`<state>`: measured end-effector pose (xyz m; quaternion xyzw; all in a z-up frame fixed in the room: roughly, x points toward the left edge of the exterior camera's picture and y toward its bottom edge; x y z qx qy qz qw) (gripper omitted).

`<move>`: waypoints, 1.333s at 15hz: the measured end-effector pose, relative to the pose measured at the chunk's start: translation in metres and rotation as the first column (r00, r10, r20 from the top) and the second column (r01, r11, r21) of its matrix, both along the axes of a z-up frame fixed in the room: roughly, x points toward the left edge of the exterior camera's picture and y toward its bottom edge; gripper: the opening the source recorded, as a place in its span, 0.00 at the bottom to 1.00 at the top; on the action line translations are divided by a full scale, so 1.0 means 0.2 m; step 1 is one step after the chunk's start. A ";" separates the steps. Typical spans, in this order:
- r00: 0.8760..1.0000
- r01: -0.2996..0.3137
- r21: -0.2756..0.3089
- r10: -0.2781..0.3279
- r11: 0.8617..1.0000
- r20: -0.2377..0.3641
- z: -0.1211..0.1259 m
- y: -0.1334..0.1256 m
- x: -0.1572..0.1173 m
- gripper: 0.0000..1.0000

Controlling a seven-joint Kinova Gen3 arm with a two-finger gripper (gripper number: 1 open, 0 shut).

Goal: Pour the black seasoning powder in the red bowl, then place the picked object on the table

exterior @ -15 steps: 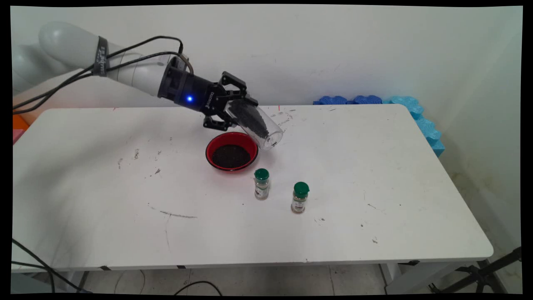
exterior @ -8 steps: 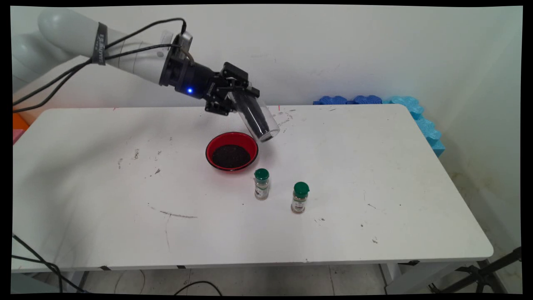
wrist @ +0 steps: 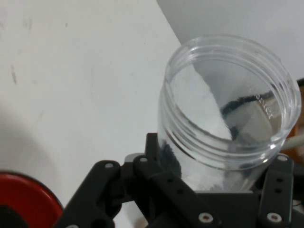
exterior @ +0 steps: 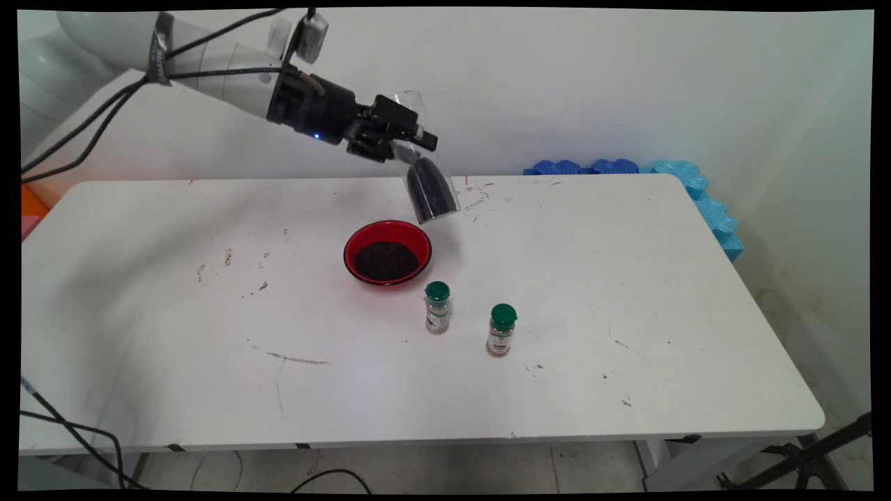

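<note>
My gripper (exterior: 409, 142) is shut on a clear plastic jar (exterior: 426, 182), held in the air above the table's far side, just behind and to the right of a red bowl (exterior: 387, 252). The jar stands nearly upright with its open mouth at the top and black grains settled in its lower end. The red bowl holds a layer of the same black grains. In the hand view the jar's (wrist: 228, 109) open mouth fills the right half, and the bowl's red rim (wrist: 28, 199) shows at the bottom left.
Two small spice bottles with green caps stand in front of the bowl, one (exterior: 437, 307) close to it and the other (exterior: 501, 329) further right. Blue foam pieces (exterior: 668, 175) lie at the white table's (exterior: 626, 292) far right corner.
The gripper has risen and turned the jar from a strong tilt beside the bowl to nearly upright. The black grains have slid to the jar's bottom.
</note>
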<state>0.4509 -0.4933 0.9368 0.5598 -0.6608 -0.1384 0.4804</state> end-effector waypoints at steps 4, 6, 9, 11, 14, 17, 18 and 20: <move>0.996 0.066 -0.121 -0.058 0.990 0.070 0.06 -0.01 -0.01 0.00; 0.990 0.103 -0.186 -0.082 0.977 0.117 0.09 -0.01 -0.01 0.00; 0.978 0.124 -0.262 -0.074 0.957 0.193 0.14 -0.01 0.02 0.00; 0.970 0.138 -0.301 -0.067 0.943 0.236 0.17 0.00 0.04 0.00; 0.943 0.226 -0.382 -0.103 0.896 0.315 0.23 0.05 0.05 0.00; 0.914 0.308 -0.448 -0.130 0.839 0.385 0.29 0.11 0.06 0.00; 0.905 0.328 -0.463 -0.134 0.823 0.403 0.31 0.13 0.06 0.00; 0.893 0.355 -0.486 -0.137 0.799 0.428 0.35 0.17 0.06 0.00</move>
